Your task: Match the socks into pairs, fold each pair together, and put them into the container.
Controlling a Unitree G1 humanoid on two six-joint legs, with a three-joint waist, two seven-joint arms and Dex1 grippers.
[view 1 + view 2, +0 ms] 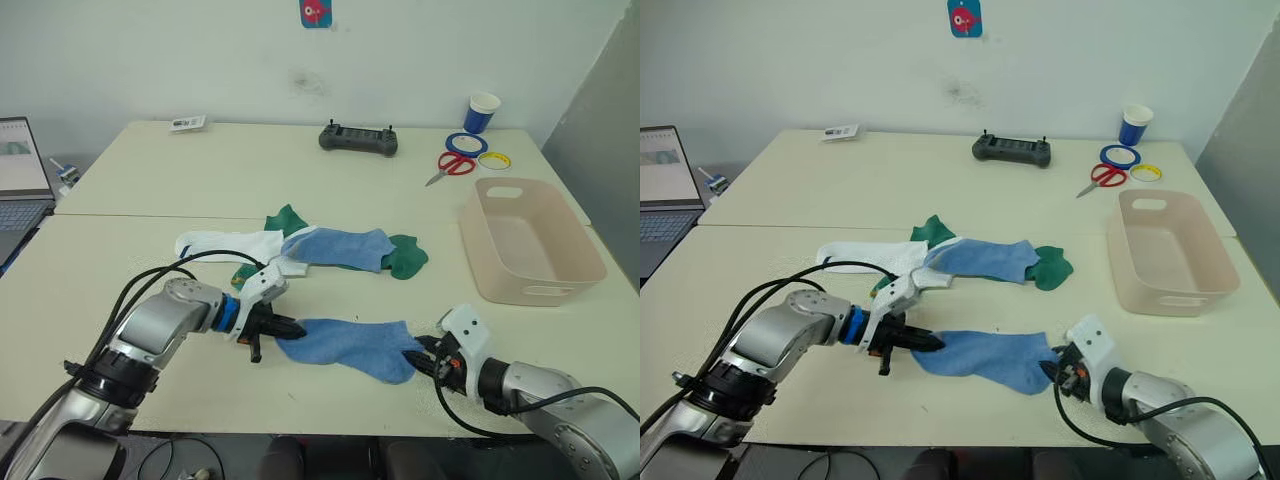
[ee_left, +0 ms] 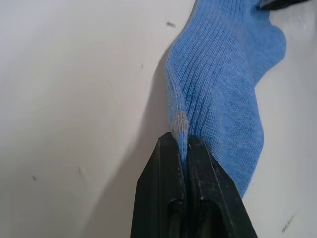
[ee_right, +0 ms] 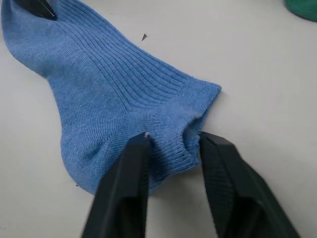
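Head view: you have one light blue sock (image 1: 350,348) flat near the counter's front edge, container (image 1: 533,240) at the right edge. Left wrist: left end effector (image 2: 187,148) pinches its end. Right wrist: right end effector (image 3: 173,144) spread, straddling the other end; close next, then straighten the sock and let go.

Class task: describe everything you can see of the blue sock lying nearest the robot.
The near blue sock is a light blue ribbed knit ankle sock, lying flat and stretched across the cream table. The left gripper is shut on one end. The right gripper stands open, its fingers straddling the other end. It lies apart from the other socks.
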